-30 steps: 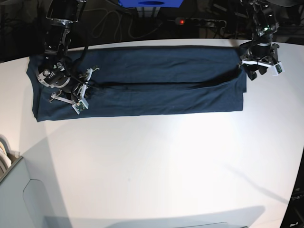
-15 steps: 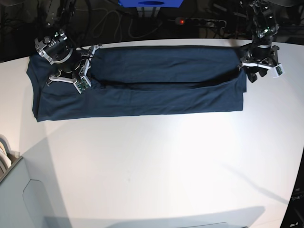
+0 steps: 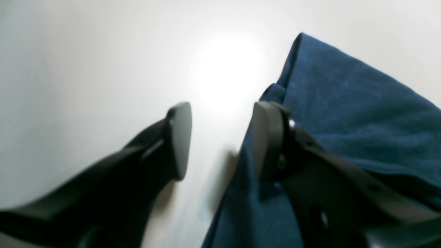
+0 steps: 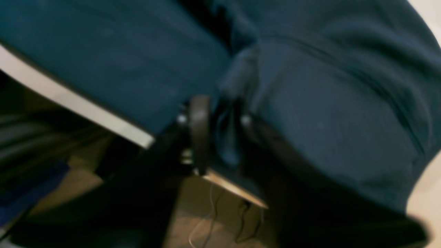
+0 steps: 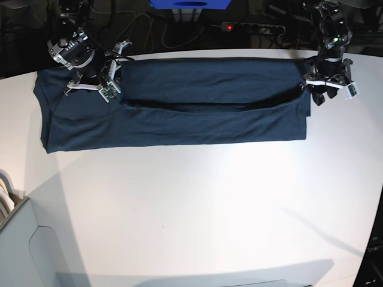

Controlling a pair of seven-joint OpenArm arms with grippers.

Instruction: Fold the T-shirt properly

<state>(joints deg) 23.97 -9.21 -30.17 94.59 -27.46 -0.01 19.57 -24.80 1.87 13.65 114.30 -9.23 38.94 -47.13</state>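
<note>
Below the jaws of the right gripper (image 4: 222, 127), spotting a tuck of shirt (image 5: 209, 113). Blurred, but the jaws are opening, holding nothing. Over at the left gripper (image 3: 220, 137), standing released, gripping nothing, with bare table (image 3: 86, 69) showing in the gap and one finger (image 3: 265, 137) hovering above the shirt's edge.

Lying flat on the table, running as one long band from the right jaws across to the left jaws, with the far flap turned over toward the middle.

Judging the step: laying that far flap down along its length. Doing it well probably means lowering the right jaws to take hold of the flap, drawing it taut away from the left jaws to kill the dark crease running between the two, and lining the flap's end up square beside the right jaws rather than skewed. Worth getting the left jaws around the cloth edge, not just above it, before any next lift. Risking a dragged layer otherwise.

Comparing views:
- **Base:** giving the whole band, both ends and the crease between the jaws, but hiding the fingertips.
- **Right wrist:** showing cloth below the jaws and the table edge just beside them.
- **Left wrist:** proving the empty gap and the shirt corner below one finger.
</note>
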